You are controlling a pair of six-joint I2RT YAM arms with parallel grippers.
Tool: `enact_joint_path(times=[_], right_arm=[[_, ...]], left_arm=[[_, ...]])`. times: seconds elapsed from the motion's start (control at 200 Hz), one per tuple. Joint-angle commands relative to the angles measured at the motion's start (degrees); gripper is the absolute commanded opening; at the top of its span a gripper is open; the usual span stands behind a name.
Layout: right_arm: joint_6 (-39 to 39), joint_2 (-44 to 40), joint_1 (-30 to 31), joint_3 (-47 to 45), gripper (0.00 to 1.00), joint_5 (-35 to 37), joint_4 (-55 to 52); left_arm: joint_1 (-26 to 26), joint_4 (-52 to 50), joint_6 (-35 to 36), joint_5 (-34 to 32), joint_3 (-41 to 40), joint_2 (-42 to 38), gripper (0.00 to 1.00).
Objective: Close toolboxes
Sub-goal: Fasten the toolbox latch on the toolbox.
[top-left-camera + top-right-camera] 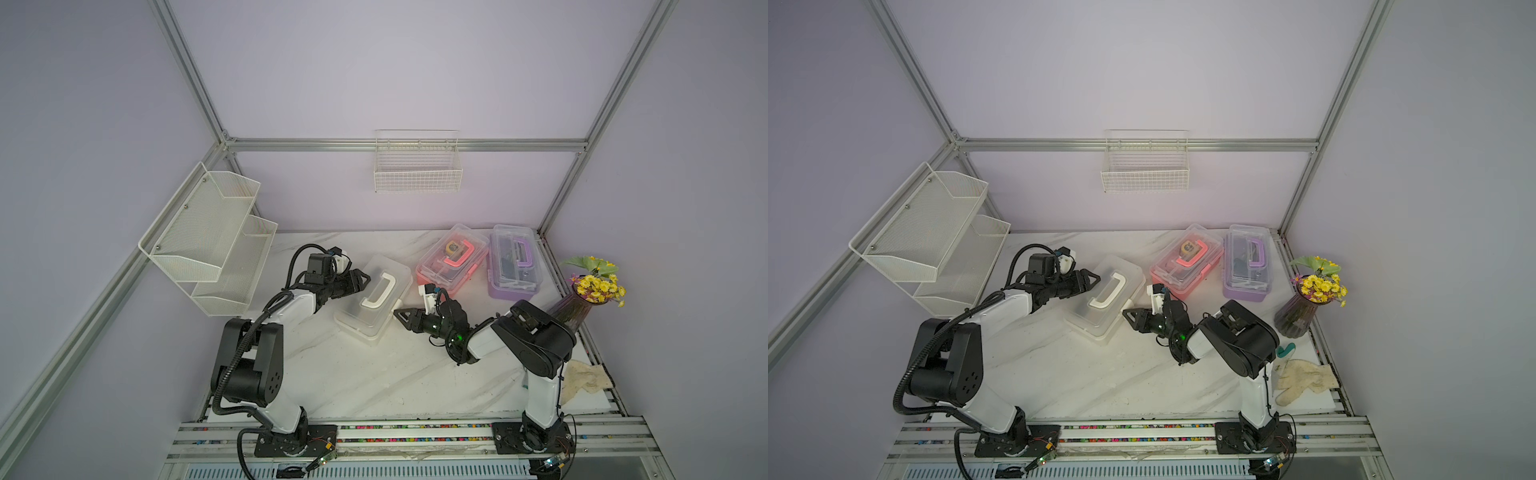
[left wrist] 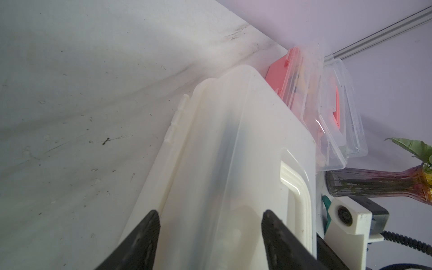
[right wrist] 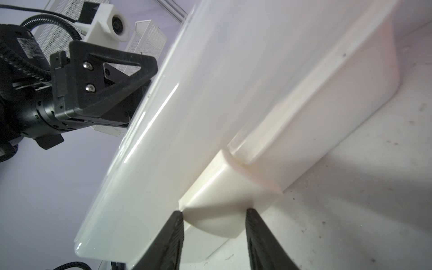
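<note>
- The white toolbox [image 1: 374,299] lies slantwise near the middle of the desk [image 1: 353,374], with its lid down and its handle flat on top.
- The pink toolbox [image 1: 451,259] and the purple toolbox [image 1: 513,264] sit side by side at the far right corner.
- The left arm [image 1: 291,307] rises from the near edge with its elbow folded back. Its forearm reaches level toward the white box's far-left side.
- The left gripper [image 1: 365,279] is turned on its side. Its fingers [image 2: 140,240] stand moderately apart at that side; I cannot tell whether they press on it.
- The right arm [image 1: 536,336] stands by the right edge with its elbow high beside the vase [image 1: 567,311]. Its forearm slopes down leftward, low over the desk.
- The right gripper [image 3: 214,211] is narrow, its fingertips set against either side of the latch [image 3: 217,194] on the box's near-right side.
</note>
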Motion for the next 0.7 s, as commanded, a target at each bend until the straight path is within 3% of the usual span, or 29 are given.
enact_joint_path(times=[0.0, 0.38, 0.535, 0.695], right_arm=[[-0.5, 1.7, 1.4, 4.4, 0.46, -4.2, 5.4], [-1.5, 5.7, 1.4, 8.3, 0.48, -6.9, 9.8], [-5.9, 3.6, 1.1, 10.3, 0.55, -4.6, 1.9], [-10.7, 4.5, 0.9, 18.4, 0.55, -2.7, -9.4]], left_arm=[[-2.4, -3.5, 0.1, 6.7, -2.8, 2.7, 0.68], [-2.4, -2.6, -0.1, 7.8, -3.2, 3.1, 0.68], [-2.0, -2.5, -0.5, 4.3, -3.6, 1.8, 0.75], [-1.3, -0.4, -3.1, 1.8, -4.0, 1.3, 0.78]])
